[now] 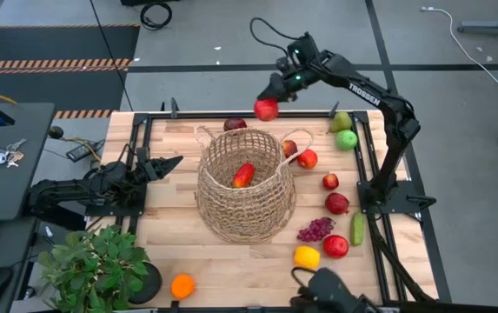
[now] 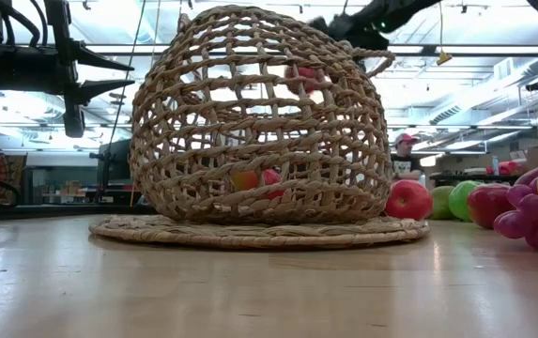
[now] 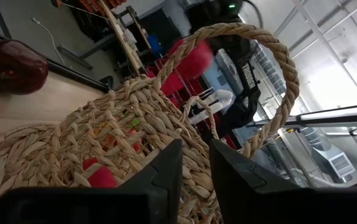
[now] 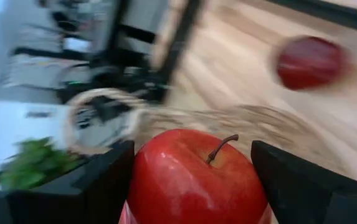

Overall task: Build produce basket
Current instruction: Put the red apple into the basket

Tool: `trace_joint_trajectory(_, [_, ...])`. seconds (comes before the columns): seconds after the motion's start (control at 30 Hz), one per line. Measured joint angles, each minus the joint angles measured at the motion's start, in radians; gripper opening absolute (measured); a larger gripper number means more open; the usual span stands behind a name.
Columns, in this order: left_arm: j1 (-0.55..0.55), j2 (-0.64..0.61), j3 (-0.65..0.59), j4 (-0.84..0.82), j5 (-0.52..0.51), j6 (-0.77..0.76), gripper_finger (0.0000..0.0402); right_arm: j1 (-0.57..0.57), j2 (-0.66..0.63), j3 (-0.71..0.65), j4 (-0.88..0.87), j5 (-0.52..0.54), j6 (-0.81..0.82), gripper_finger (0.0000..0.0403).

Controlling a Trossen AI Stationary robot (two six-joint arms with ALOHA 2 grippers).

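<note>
The wooden table point(image 1: 170, 252) carried the lot. The wicker basket point(image 1: 245, 187) sat at its middle on a flat woven mat point(image 2: 259, 231). Behind it at the far edge lay a dark red apple point(image 1: 235, 124). Off to the right, a pear point(image 1: 341, 121) and a green apple point(image 1: 346, 139) lay touching, then two red apples point(image 1: 307, 158) just beside the basket's rim, and two more red fruits point(image 1: 337, 203) further along. Grapes point(image 1: 315, 229), a cucumber point(image 1: 357, 229), a yellow bell pepper and another red apple point(image 1: 335, 246) clustered near the front right. At the front left stood a potted plant point(image 1: 96, 265), with an orange point(image 1: 182, 285) just beside it.
</note>
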Motion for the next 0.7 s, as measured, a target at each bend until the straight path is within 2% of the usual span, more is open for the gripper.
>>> trace_joint_trajectory(0.13, [0.0,0.0,0.0,0.0,0.0,0.0,0.0091,0.072,0.0,0.031,0.146,-0.018,0.072,0.0322])
trace_joint_trajectory(0.3, [0.0,0.0,0.0,0.0,0.0,0.0,0.0089,0.18,0.0,0.048,0.243,-0.013,0.1,0.0322])
trace_joint_trajectory(0.4, [0.0,0.0,0.0,0.0,0.0,0.0,0.0091,0.238,0.0,0.048,0.251,0.01,0.111,0.0322])
trace_joint_trajectory(0.7, [0.0,0.0,0.0,0.0,0.0,0.0,0.0085,0.376,0.004,0.047,0.177,0.179,0.112,0.0322])
